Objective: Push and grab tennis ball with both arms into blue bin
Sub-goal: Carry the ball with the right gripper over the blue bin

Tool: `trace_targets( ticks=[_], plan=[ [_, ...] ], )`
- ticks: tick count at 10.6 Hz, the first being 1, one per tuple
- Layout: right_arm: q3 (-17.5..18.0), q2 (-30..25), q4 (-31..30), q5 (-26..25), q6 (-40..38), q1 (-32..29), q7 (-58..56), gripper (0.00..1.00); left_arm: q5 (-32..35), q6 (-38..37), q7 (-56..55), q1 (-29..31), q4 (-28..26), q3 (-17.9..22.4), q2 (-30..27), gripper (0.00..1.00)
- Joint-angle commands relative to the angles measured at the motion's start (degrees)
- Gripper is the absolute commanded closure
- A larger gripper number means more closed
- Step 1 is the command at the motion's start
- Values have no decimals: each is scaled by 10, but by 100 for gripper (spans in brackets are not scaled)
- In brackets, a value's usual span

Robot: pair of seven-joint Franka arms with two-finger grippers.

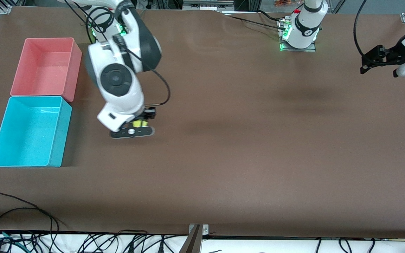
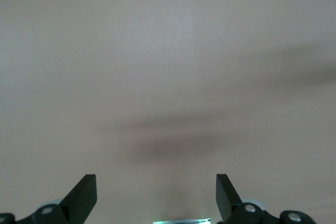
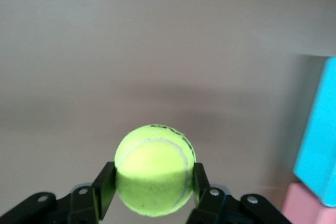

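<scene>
The yellow-green tennis ball (image 1: 139, 123) (image 3: 155, 169) sits between the two black fingers of my right gripper (image 1: 141, 122) (image 3: 153, 172), which is shut on it. That gripper hangs over bare table, a short way from the blue bin (image 1: 57, 133) toward the table's middle. The blue bin is empty, and in the right wrist view one corner of the blue bin (image 3: 318, 140) shows. My left gripper (image 1: 363, 65) (image 2: 156, 182) waits at the left arm's end of the table, open with nothing between its fingers, over bare brown table.
A pink bin (image 1: 75, 70) (image 3: 302, 206), also empty, stands against the blue bin, farther from the front camera. The left arm's base (image 1: 299, 35) stands at the table's back edge. Cables (image 1: 19, 211) lie along the table's front edge.
</scene>
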Motion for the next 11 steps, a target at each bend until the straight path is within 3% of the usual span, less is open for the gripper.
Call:
trace_targets(
  ticks=[1, 3, 5, 8, 11],
  plan=[
    [-64, -52, -49, 5, -25, -18, -69, 100, 10, -27, -23, -2, 38, -3, 3, 0],
    [-91, -71, -80, 11, -24, -57, -175, 100, 9, -27, -18, -7, 43, 9, 9, 0],
    [-109, -81, -93, 19, -19, -108, -224, 100, 18, -20, -20, -61, 42, 44, 26, 0],
    [-203, -81, -128, 19, 12, -121, -339, 100, 14, -2, -18, -48, 30, 45, 22, 0],
    [-251, -81, -199, 19, 84, -124, -377, 100, 12, -5, -17, -50, 38, 45, 25, 0]
  ],
)
